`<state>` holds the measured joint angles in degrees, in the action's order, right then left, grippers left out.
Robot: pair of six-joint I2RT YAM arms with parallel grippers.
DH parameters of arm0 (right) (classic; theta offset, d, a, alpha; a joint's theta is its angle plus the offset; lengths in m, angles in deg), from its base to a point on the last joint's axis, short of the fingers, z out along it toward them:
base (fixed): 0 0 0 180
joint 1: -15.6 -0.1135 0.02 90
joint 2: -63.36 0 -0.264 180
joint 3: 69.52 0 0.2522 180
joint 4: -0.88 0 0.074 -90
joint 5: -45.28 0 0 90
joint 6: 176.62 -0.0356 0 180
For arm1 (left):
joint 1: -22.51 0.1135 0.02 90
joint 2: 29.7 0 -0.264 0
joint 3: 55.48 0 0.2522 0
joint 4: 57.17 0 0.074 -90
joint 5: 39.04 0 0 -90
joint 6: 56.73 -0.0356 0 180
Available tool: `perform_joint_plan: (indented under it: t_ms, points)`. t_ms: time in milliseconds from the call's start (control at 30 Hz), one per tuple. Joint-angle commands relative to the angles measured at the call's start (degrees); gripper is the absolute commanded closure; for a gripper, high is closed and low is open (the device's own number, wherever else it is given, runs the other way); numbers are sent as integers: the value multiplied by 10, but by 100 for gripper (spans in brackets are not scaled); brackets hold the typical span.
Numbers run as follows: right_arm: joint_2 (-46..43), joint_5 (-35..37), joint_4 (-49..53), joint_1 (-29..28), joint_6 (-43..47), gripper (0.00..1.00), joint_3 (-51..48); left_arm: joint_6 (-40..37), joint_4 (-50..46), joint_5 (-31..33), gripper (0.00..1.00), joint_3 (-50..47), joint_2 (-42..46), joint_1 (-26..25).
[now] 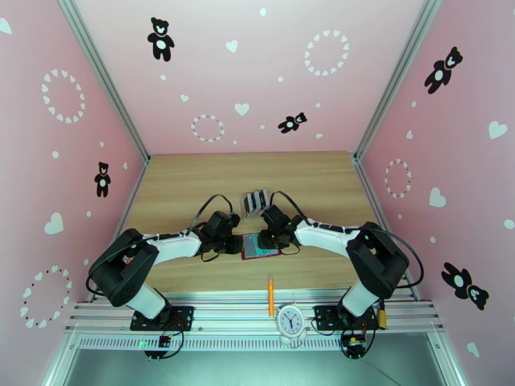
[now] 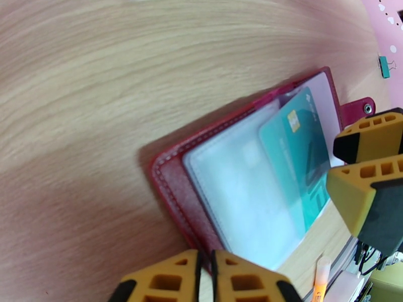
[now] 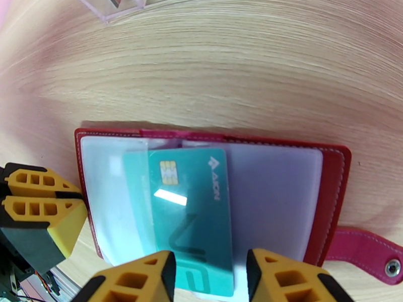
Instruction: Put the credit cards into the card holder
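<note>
The card holder [image 3: 336, 197] lies open and flat on the wooden table [image 1: 193, 188], in the middle of it, between my two claws. Starting at the left, my left claw [image 2: 210, 262] sits low at the holder's left edge. Its fingers are pressed almost together, and the red cover's rim runs in between them, so I read it as pinching that edge. Next come the cloudy clear sleeves, spread over both halves of the holder. On top of them, across the fold, lies a teal card [image 3: 194, 217] with a gold chip. Its left strip looks hazy, as if it sits under a sleeve, and the rest is bare. My right claw [image 3: 210, 257] hangs over the card's near end with its fingers spread, one on each side of the card. The left finger overlaps the card's edge and the right finger stands just clear of it, so I see no clamp. Further right, the pink snap tab [image 3: 362, 245] sticks out from the cover onto the wood. Behind the holder stands a clear slotted rack [image 1: 255, 201], and an orange pen [image 1: 271, 294] lies nearer the arm bases.
</note>
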<state>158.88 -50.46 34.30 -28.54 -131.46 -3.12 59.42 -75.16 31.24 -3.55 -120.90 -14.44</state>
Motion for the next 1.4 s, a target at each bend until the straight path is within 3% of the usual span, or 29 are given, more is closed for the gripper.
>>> perform_joint_plan:
  t_ms: [0,1367]
  points:
    - [17,1,13,-5,9,56,23,2,0,-5,83,3,-10,-3]
    - [47,-5,13,-47,4,55,63,3,0,-7,83,7,-17,-3]
